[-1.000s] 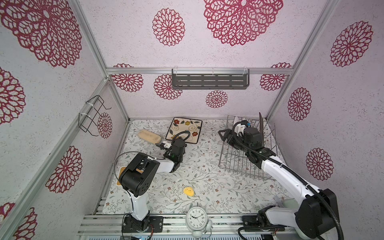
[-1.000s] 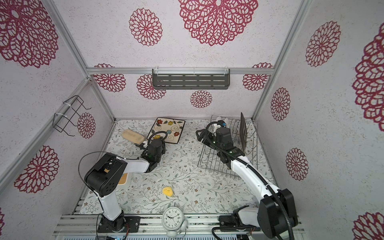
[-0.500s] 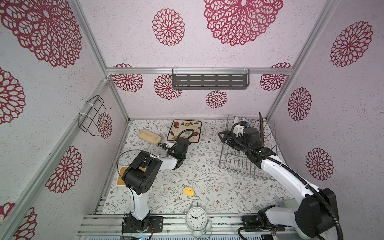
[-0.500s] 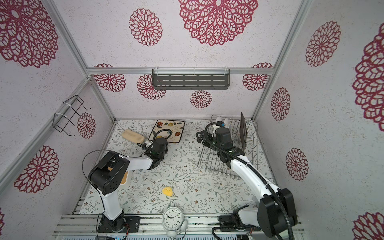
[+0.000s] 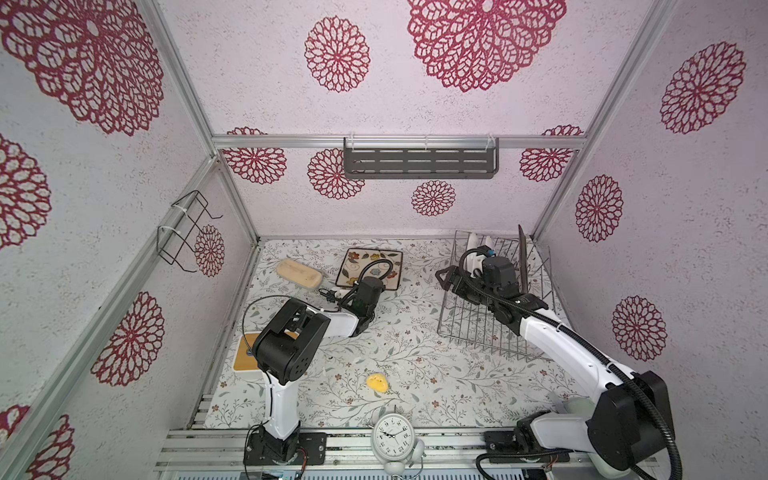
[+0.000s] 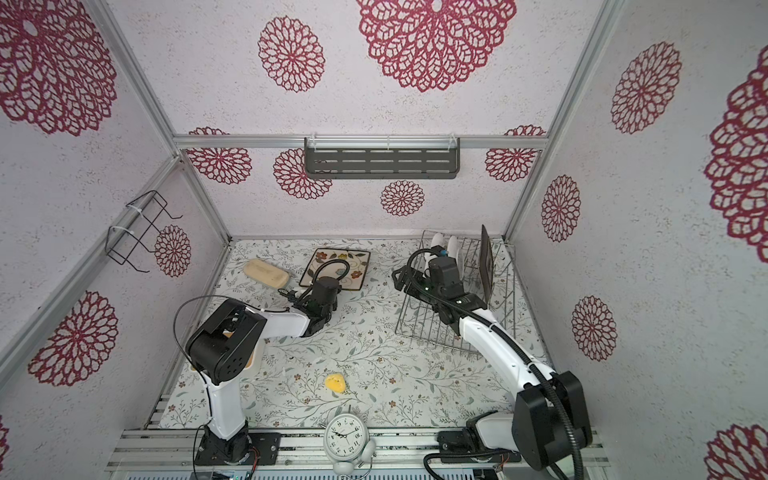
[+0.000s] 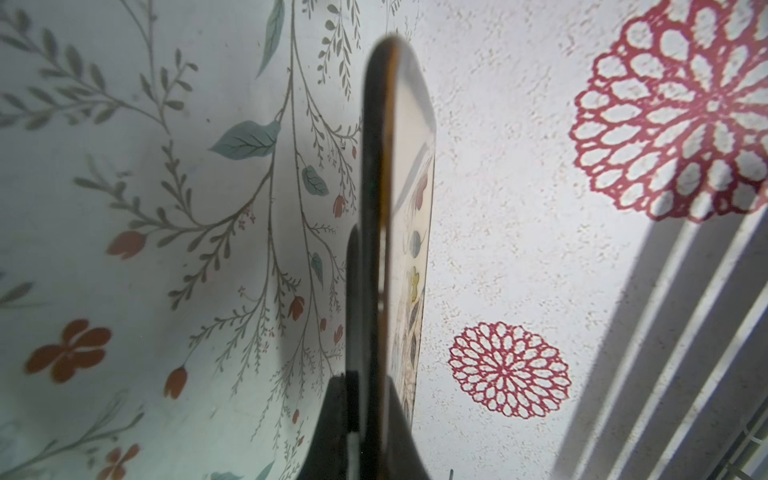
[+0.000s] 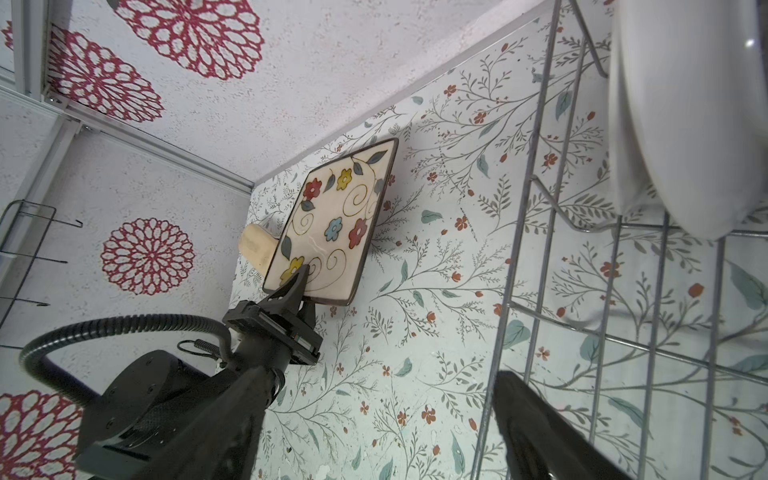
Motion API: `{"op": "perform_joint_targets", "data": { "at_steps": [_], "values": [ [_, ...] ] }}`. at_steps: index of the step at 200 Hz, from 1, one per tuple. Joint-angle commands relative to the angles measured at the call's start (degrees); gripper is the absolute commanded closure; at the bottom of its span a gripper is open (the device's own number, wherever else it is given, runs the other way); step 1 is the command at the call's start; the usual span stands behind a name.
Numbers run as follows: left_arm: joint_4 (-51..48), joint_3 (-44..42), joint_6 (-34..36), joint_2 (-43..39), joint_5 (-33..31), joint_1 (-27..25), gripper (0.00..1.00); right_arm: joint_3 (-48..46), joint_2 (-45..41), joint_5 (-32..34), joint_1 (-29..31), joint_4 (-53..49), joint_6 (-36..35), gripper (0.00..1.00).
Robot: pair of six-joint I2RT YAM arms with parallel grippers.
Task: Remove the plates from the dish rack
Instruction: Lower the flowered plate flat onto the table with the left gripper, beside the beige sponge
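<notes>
Round white plates stand on edge at the dish rack's 12 o'clock end, just 12 o'clock of the right end effector, whose jaws stand apart. The left end effector is clamped on the flowered square plate at the bench's 12 o'clock side.
</notes>
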Motion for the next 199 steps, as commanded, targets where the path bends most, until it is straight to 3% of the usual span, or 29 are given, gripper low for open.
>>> {"op": "perform_joint_targets", "data": {
  "at_steps": [1,186,199],
  "values": [
    [7.75,3.72,-1.65,-1.24,-3.18,-0.36,1.0,2.29,-0.01,1.3,-0.31,-0.29,-1.64,0.12],
    [3.02,6.72,-6.24,3.99,-2.03,-0.34,1.0,2.53,0.97,2.71,-0.25,-1.86,-3.15,0.11],
    [2.83,6.91,-6.34,4.23,-1.66,-0.39,0.94,2.54,1.09,2.81,-0.3,-1.9,-3.17,0.1]
  ]
}}
